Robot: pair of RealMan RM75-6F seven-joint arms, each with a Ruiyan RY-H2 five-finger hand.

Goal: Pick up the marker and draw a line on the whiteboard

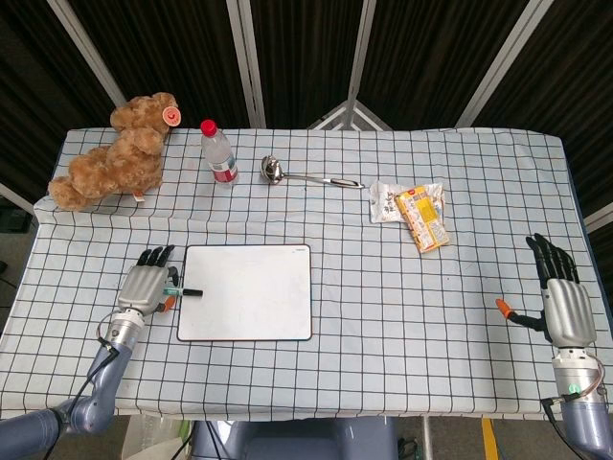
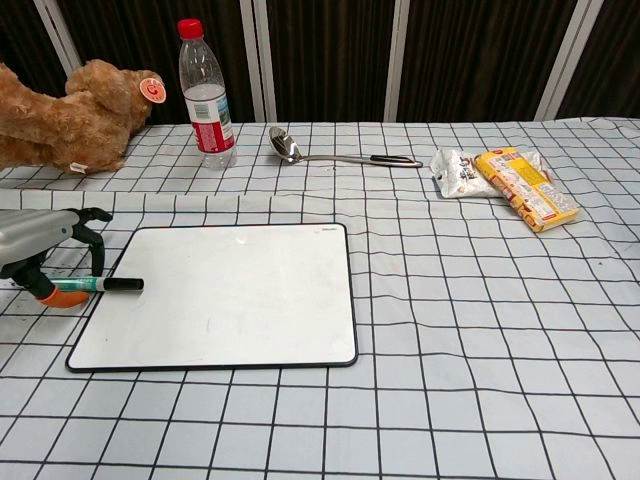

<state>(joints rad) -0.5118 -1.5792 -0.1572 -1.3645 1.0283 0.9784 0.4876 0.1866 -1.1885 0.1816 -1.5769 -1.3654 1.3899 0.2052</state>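
The whiteboard point(image 1: 247, 292) point(image 2: 220, 295) lies flat on the checked cloth, blank. A green marker with a black cap point(image 1: 187, 290) point(image 2: 110, 285) lies across the board's left edge, cap end on the board. My left hand point(image 1: 146, 286) point(image 2: 45, 245) sits over the marker's tail; its fingers arch down apart and the orange thumb tip lies by the barrel. No closed grip on the marker shows. My right hand point(image 1: 565, 302) is held up far right near the table edge, fingers spread, holding nothing; only the head view shows it.
Along the back stand a brown teddy bear point(image 1: 115, 153), a water bottle point(image 1: 218, 153) and a metal ladle point(image 1: 306, 177). Two snack packets point(image 1: 414, 211) lie right of centre. The table's front edge runs below both hands in the head view.
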